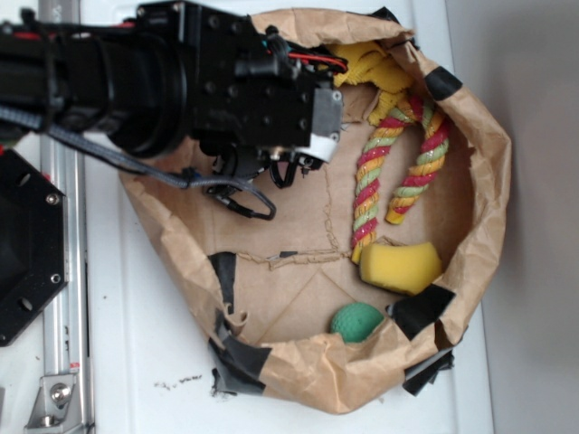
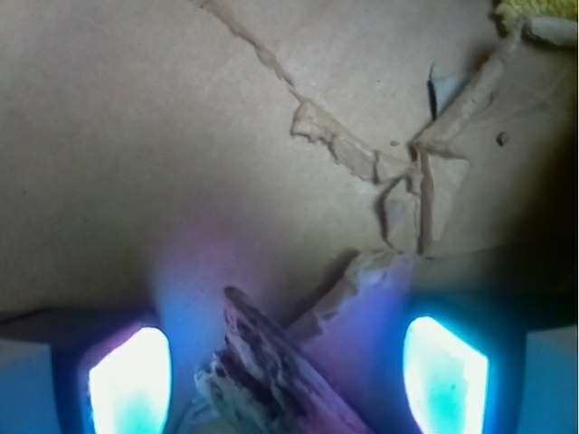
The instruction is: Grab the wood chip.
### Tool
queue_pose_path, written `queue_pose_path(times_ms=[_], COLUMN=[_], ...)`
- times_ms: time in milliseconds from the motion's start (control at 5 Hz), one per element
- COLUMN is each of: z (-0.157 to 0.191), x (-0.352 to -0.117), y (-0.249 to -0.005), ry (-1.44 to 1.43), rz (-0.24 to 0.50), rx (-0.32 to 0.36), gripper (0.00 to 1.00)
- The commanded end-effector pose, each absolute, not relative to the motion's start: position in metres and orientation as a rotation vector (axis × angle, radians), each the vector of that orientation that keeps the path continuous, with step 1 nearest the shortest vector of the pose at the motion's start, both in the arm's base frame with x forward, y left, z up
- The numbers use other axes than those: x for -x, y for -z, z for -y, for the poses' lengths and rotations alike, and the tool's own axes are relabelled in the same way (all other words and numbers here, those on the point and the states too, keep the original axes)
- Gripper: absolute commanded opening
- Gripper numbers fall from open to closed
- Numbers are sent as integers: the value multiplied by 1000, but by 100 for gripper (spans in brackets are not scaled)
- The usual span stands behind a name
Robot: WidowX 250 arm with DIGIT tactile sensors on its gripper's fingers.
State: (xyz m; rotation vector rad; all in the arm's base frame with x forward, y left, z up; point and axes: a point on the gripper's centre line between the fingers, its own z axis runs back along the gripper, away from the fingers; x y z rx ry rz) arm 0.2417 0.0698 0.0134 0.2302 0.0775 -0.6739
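Observation:
In the wrist view the wood chip, dark brown and streaky with a ragged end, lies on the brown paper floor, slanting from the bottom edge up to the left. It sits between my gripper's two glowing fingers, which stand wide apart, open, with a gap to the chip on each side. In the exterior view the black arm hangs over the upper left of the paper basin, the gripper points down at the floor, and the chip is hidden under it.
The basin is a brown paper bag patched with black tape. Inside lie a striped rope toy, a yellow sponge and a green ball. Torn tan paper flaps stick up just beyond the chip.

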Motion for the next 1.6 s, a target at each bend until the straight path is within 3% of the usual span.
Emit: queue_pose_path(times_ms=[0, 200, 400, 1000, 1200, 1400], z=[-94, -97, -97, -99, -102, -105], x=[-221, -220, -222, -222, -223, -223], y=[-1, 0, -1, -6, -19, -27], ry=[588, 585, 545, 521, 461, 442], rz=[-74, -77, -62, -24, 40, 66], rx=[-259, -233, -248, -200, -135, -128], gripper=[100, 100, 0, 0, 0, 0])
